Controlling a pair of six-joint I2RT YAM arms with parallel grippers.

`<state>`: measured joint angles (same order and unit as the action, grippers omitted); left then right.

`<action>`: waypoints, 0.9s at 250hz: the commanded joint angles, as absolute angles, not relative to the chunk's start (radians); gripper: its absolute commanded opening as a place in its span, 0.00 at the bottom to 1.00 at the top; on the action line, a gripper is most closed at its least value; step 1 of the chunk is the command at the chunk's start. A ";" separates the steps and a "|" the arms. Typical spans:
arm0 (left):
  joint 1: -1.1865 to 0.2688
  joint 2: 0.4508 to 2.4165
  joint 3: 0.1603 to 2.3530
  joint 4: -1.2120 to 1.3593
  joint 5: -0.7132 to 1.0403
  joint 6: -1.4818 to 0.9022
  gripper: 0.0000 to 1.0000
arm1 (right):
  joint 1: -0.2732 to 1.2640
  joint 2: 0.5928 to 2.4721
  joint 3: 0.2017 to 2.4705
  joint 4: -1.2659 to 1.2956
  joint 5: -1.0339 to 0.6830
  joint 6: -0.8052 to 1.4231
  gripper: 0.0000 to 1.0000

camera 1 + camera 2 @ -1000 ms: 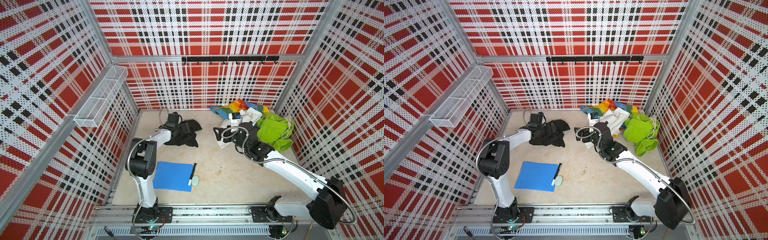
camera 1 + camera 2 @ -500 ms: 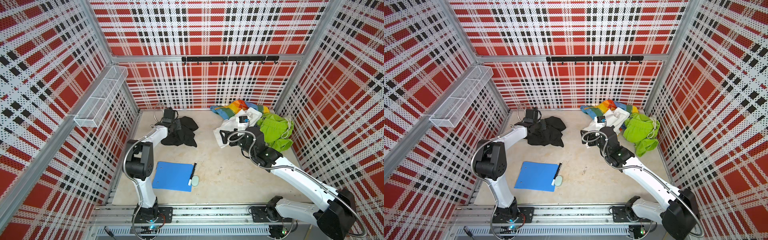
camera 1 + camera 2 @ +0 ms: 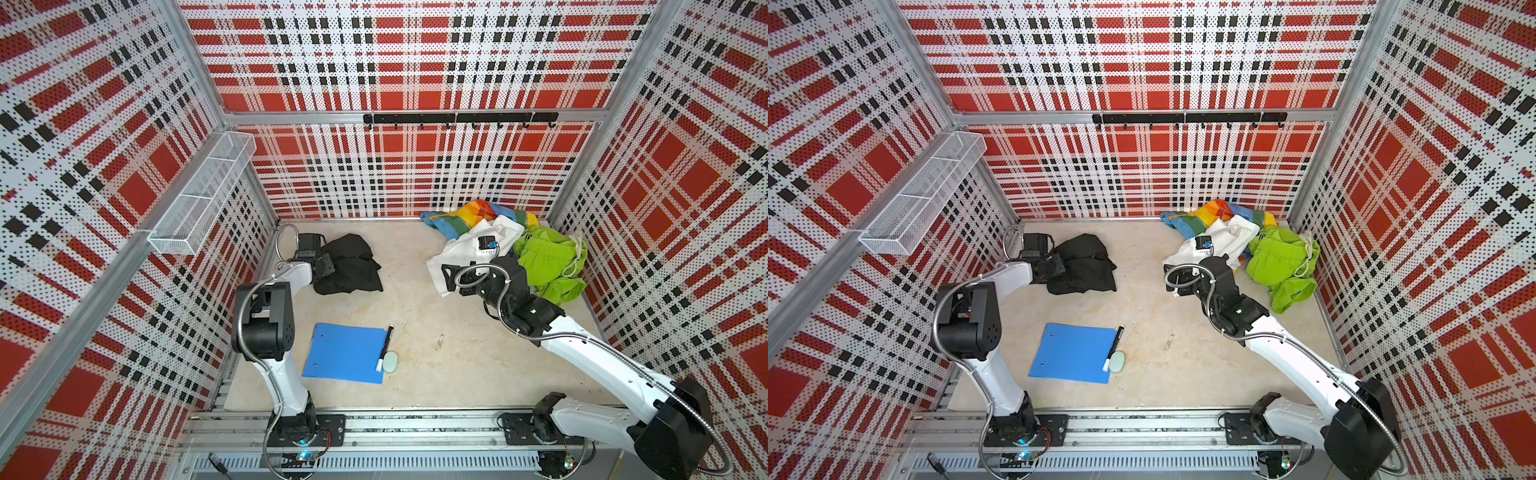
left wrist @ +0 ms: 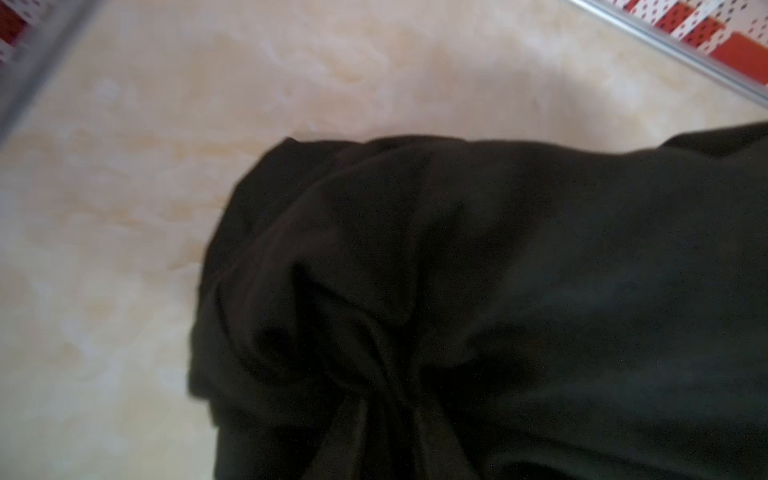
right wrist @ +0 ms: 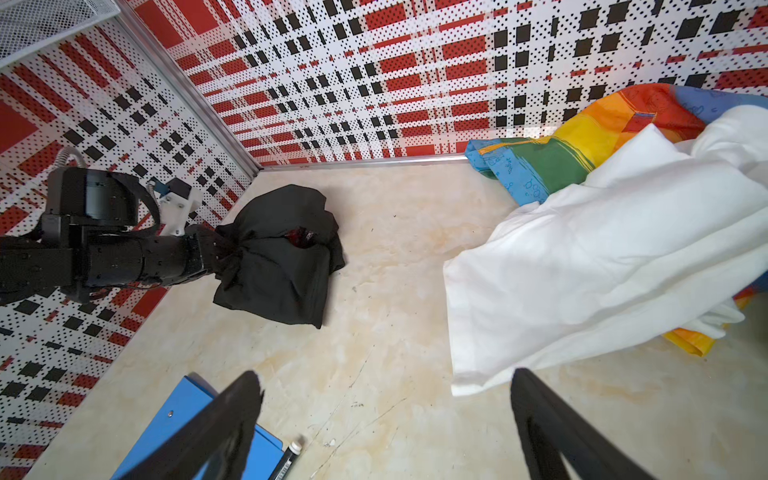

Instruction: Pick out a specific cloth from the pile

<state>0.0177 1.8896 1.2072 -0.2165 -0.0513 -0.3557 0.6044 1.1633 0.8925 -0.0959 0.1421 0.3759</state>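
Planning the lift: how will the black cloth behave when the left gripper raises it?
Probably floppy: the black cloth lies in soft crumpled folds, bunched at the left gripper. Likely to drape and trail when raised. Its matte surface suggests little slipping.

The cloth [image 3: 353, 266] is plain matte black. The pile [image 3: 505, 227] mixes a white cloth [image 3: 457, 252], a lime-green garment [image 3: 552, 266] and a fabric [image 3: 465, 214] striped red, orange, yellow, green and blue. The folder [image 3: 345, 353] is bright blue, the marker [image 3: 385, 347] black with a white cap, the disc [image 3: 390, 360] pale green. The perforated walls [image 3: 395, 62] carry a red, white and black plaid. The tabletop [image 3: 415, 311] is mottled beige.
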 commanded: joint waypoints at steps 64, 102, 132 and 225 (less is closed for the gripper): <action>0.000 1.965 1.235 -0.130 0.060 -0.456 0.37 | 0.516 1.081 0.835 -0.058 -0.007 0.346 1.00; -0.011 1.928 1.218 -0.076 0.116 -0.468 0.45 | 0.450 1.038 0.809 -0.021 -0.246 0.307 1.00; -0.004 1.854 1.153 -0.054 0.129 -0.483 0.54 | 0.431 1.022 0.820 -0.058 -0.296 0.278 1.00; -0.003 1.440 0.931 -0.080 0.088 -0.431 0.99 | 0.415 0.975 0.835 -0.172 -0.248 0.254 1.00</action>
<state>0.0048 1.5684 0.9825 -0.0811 0.1120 -0.4587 0.4183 1.0172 0.8127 -0.1505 -0.2497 0.2836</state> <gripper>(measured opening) 0.984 0.999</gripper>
